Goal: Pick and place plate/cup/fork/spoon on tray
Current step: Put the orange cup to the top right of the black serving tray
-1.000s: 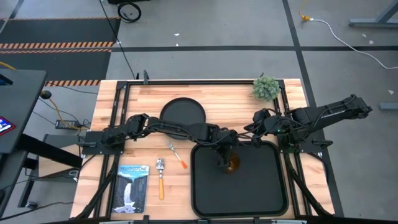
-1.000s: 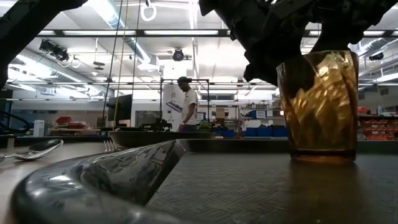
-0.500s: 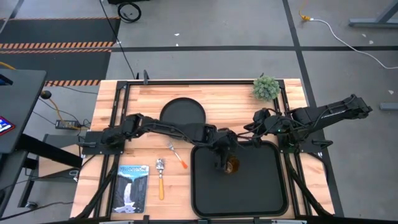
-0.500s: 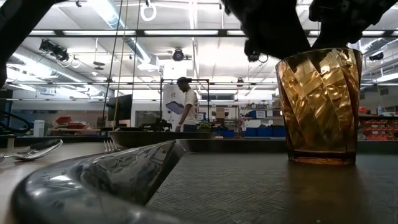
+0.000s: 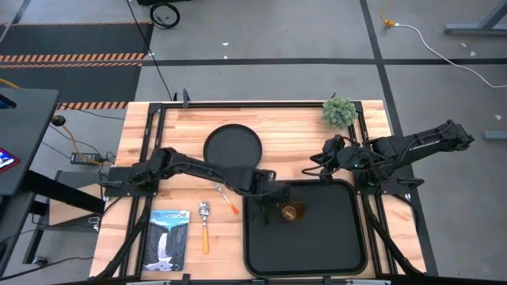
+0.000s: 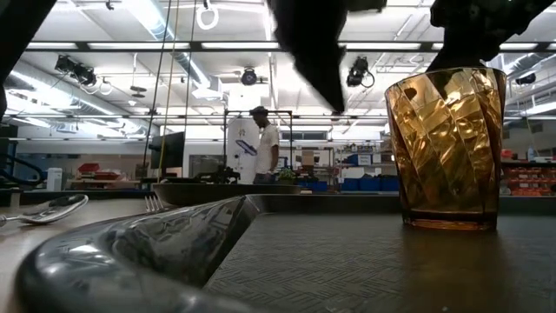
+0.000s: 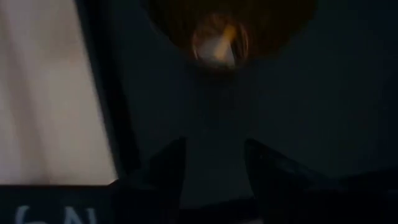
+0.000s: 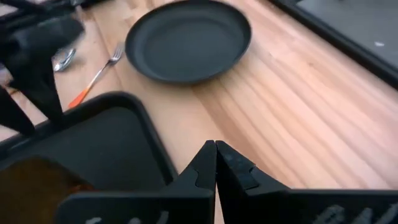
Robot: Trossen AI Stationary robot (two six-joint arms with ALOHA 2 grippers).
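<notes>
The amber cup (image 5: 291, 211) stands upright on its base on the black tray (image 5: 333, 245); it also shows in the low view (image 6: 447, 148) and the left wrist view (image 7: 230, 25). My left gripper (image 5: 272, 210) is open and empty over the tray's left part, just left of the cup; the left wrist view (image 7: 211, 177) shows its fingers apart. The round black plate (image 5: 233, 148), the fork (image 5: 226, 198) and the spoon (image 5: 204, 226) lie on the wooden table left of the tray. My right gripper (image 8: 216, 155) is shut and empty above the tray's far right corner (image 5: 325, 170).
A book (image 5: 169, 237) lies at the near left and a small green plant (image 5: 338, 112) stands at the far right. The tray's raised rim (image 6: 130, 252) lies between the cutlery and the cup. A person stands in the room far behind the table.
My left gripper has let go of the cup, risen off it and drawn back toward the table's left edge. The cup stays upright on the tray where it stood.
</notes>
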